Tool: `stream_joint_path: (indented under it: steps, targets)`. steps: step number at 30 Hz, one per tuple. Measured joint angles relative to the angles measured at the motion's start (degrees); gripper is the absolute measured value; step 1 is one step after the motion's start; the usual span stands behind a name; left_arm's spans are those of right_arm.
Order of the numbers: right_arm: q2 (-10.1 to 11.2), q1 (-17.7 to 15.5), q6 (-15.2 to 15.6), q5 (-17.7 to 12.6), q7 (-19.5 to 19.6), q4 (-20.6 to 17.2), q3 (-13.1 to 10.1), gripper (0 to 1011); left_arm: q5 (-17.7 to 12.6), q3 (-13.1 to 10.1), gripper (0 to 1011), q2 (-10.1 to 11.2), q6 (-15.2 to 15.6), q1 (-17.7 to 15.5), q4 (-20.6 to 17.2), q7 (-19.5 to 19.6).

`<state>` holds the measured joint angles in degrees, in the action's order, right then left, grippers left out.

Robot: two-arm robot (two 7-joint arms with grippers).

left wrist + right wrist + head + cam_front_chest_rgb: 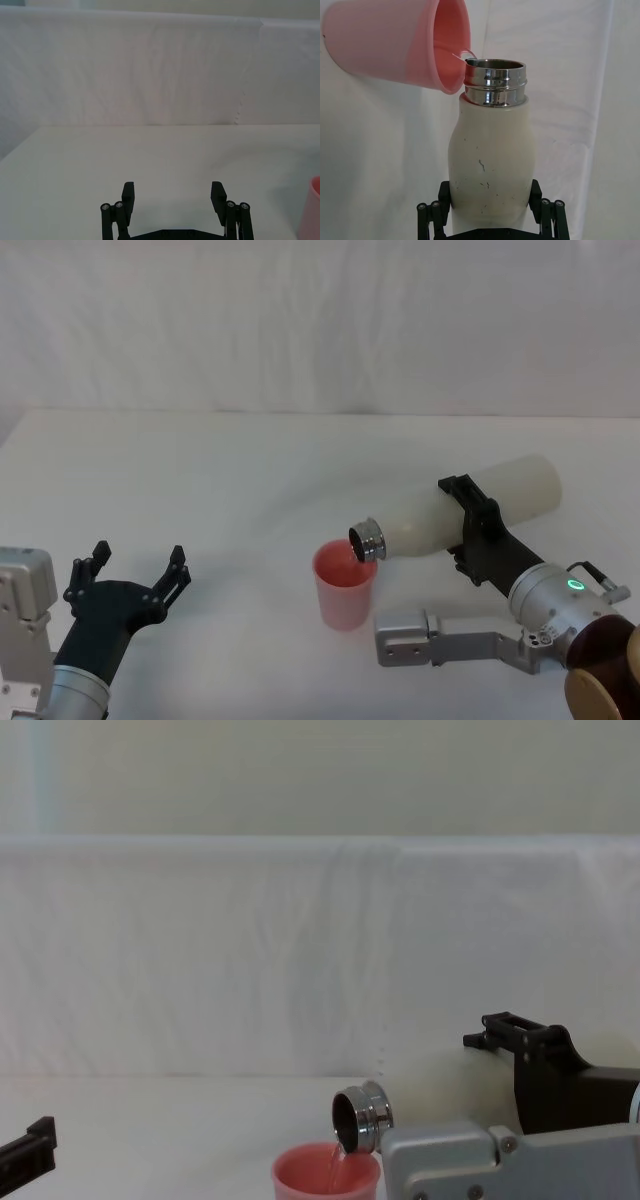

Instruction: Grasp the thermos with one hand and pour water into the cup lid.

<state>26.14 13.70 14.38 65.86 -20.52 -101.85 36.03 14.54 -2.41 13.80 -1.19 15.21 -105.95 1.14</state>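
Closest in, at five o'clock on the table, the right gripper clamps its jaws around the thermos, tipped nearly flat, its steel neck over the cup lid at table centre with a thin stream running in. Tilt slowly, keeping the mouth above the rim. At seven o'clock the left gripper hangs idle, jaws spread.

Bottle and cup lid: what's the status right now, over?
Right gripper clamped on bottle, tipped, neck over cup lid. Water streaming in. Left gripper open, idle, far left. Nothing in the way.
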Motion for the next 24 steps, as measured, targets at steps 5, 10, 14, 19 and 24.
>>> stream_joint_path:
  steps: [5, 10, 14, 19, 24]
  targets:
    - [0.1, 0.0, 0.1, 0.1, 0.0, -0.1, 0.0, 955, 0.0, 0.0, 1001, 0.0, 0.0, 0.0, 0.0, 0.0]
    - [0.1, 0.0, 0.1, 0.1, -0.1, -0.1, 0.0, 955, 0.0, 0.0, 1001, 0.0, 0.0, 0.0, 0.0, 0.0]
    - [0.1, 0.0, 0.1, 0.1, -0.1, -0.1, -0.1, 955, 0.0, 0.0, 1001, 0.0, 0.0, 0.0, 0.0, 0.0]
    - [0.1, 0.0, 0.1, 0.1, -0.1, 0.0, -0.1, 955, 0.0, 0.0, 1001, 0.0, 0.0, 0.0, 0.0, 0.0]
    - [0.1, 0.0, 0.0, 0.1, -0.1, 0.0, -0.1, 955, 0.0, 0.0, 1001, 0.0, 0.0, 0.0, 0.0, 0.0]
